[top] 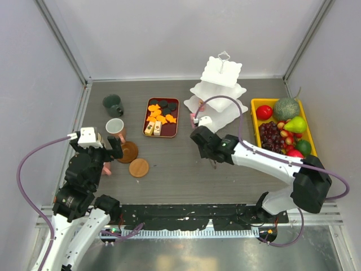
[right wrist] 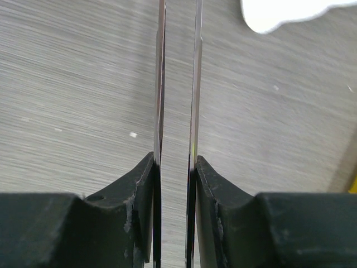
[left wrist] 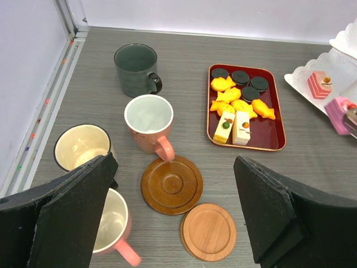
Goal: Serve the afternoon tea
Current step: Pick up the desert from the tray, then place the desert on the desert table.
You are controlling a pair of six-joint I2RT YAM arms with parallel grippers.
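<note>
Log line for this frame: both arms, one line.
left fingers open above coasters | right fingers shut on tongs | tongs at pink cake beside stand

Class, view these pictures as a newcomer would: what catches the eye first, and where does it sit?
The white three-tier stand towers at the far side of the table, right of centre, with the bright yellow tray of fruit to its right. Left of it lies a dark red tray of sweets, and mugs cluster near the left edge.

Overhead and low left-wrist views, red tray [top: 171, 131] [left wrist: 269, 134] shared; right-wrist view tight on table [right wrist: 83, 84]
</note>
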